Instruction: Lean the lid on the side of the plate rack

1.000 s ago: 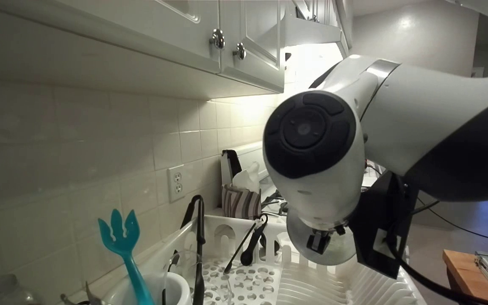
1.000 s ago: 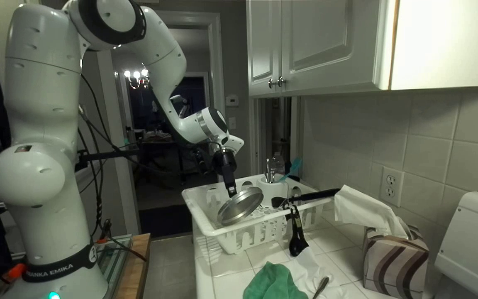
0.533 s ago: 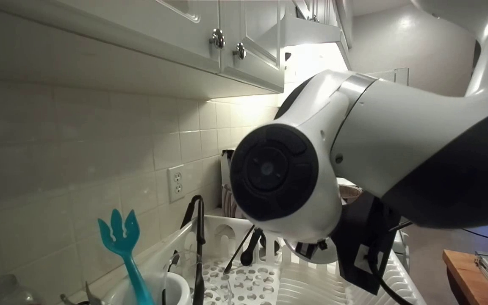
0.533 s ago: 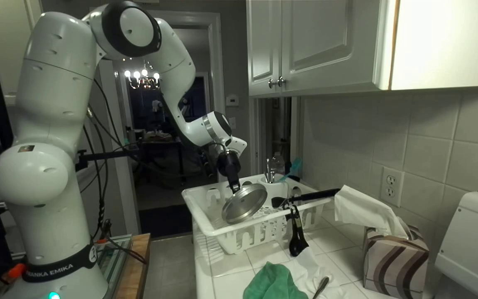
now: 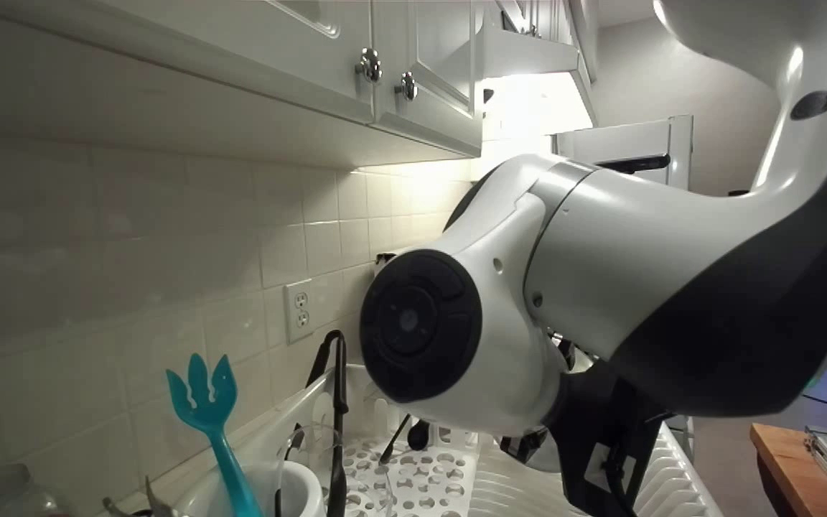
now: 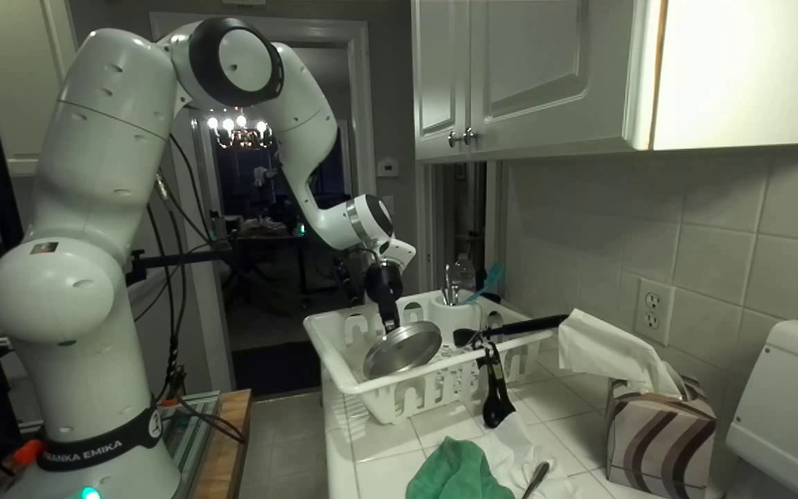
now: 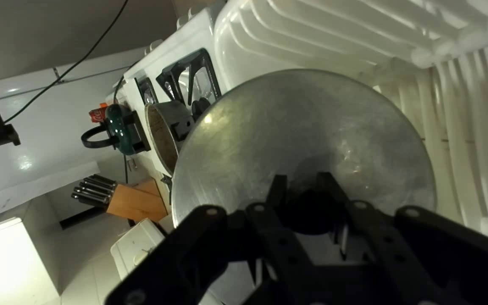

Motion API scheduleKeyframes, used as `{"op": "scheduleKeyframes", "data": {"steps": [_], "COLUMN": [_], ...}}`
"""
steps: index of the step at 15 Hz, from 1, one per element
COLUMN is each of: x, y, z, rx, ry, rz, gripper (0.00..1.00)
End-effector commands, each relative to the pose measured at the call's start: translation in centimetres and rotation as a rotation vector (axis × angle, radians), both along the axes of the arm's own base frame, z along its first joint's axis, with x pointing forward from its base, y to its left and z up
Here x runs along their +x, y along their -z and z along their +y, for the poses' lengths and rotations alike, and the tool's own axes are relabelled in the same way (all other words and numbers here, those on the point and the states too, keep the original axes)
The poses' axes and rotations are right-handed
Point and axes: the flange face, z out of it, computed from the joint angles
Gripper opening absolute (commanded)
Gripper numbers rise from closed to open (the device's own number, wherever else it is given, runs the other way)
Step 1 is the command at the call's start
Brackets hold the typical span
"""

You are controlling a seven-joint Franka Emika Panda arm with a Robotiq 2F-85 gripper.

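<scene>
The round silvery-grey lid (image 6: 404,350) is tilted, its hollow underside facing that camera, at the near-left end of the white plate rack (image 6: 433,394). My gripper (image 6: 391,326) is above it. In the wrist view my gripper (image 7: 303,178) has its fingers around the lid's dark knob, and the lid (image 7: 286,123) fills the middle, with the slatted rack (image 7: 460,140) to its right and above. In an exterior view the arm hides most of the lid (image 5: 546,457) over the slatted part of the rack (image 5: 521,488). Whether the lid touches the rack cannot be told.
A white cup (image 5: 298,488) with a teal fork-shaped utensil (image 5: 202,402) stands in the rack, near black tongs (image 5: 338,416). Black utensils (image 6: 496,395) hang over the rack's edge. A tissue box (image 6: 662,436) and green cloth (image 6: 458,471) lie beside it. Cabinets (image 6: 530,76) hang above.
The arm has moved a little lower over the rack, carrying the lid with it. The lid's tilt has changed slightly, and it has dropped a little in the last half second.
</scene>
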Motion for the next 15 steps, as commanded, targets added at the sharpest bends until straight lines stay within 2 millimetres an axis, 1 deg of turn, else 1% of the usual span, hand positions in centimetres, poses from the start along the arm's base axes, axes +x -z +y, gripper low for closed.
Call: {"op": "scheduleKeyframes", "data": {"steps": [1, 6, 10, 13, 14, 15], "x": [0.8, 1.9, 2.2, 2.3, 2.2, 2.1], "y": [0.2, 0.1, 0.2, 0.3, 0.3, 0.2], "z": [0.1, -1.0, -2.5, -3.1, -3.1, -3.1], "rx": [0.068, 0.082, 0.063, 0.061, 0.062, 0.064], "ry": [0.058, 0.093, 0.143, 0.172, 0.181, 0.188], "rz": [-0.014, -0.056, -0.068, -0.064, -0.06, -0.057], "gripper": [0.06, 0.06, 0.06, 0.06, 0.49, 0.51]}}
